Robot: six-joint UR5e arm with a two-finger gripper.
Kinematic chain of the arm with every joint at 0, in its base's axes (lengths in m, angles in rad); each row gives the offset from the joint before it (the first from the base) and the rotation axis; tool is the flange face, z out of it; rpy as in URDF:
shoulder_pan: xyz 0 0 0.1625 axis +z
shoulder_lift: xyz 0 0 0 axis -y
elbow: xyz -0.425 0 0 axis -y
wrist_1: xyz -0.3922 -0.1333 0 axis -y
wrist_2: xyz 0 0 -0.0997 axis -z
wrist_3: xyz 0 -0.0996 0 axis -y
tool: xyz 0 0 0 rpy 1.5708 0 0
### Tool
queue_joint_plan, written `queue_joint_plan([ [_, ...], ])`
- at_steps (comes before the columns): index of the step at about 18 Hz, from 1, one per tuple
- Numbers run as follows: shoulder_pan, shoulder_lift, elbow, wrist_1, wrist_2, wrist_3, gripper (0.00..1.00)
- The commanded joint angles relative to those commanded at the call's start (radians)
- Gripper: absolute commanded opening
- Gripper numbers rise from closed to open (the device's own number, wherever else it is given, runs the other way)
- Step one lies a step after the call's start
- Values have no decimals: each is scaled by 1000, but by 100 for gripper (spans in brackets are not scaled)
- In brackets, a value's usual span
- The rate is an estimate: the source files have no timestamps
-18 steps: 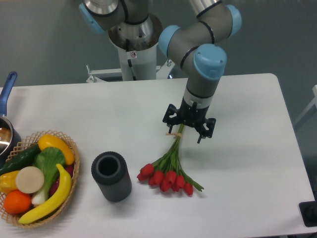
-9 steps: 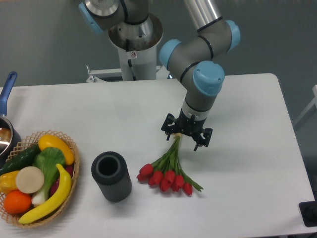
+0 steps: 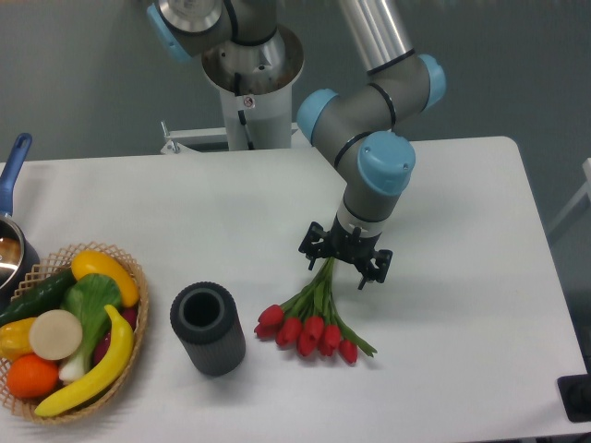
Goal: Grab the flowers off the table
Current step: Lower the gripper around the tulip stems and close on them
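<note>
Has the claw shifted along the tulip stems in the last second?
Hardly. The claw has moved mostly down, nearer the red tulips' buds, judged against the black cylinder, which stayed put.

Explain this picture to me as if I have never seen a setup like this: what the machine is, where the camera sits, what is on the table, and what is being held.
This is a single view from a fixed camera, looking down at the white table from in front. The grey and blue machine is a jointed robot arm mounted behind the table. At its end is a black two-fingered tool, lowered over the green stems of the flowers, a bunch of red tulips lying on the table. The fingers have not closed on the stems. To the left stand a dark cylinder-shaped cup and a wicker basket of fruit and vegetables. A pot with a blue handle shows at the left edge.
</note>
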Motion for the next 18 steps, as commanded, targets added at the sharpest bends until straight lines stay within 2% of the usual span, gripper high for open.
queue_joint_plan([
  [18,-20,-31,-14,6,0,5,100],
])
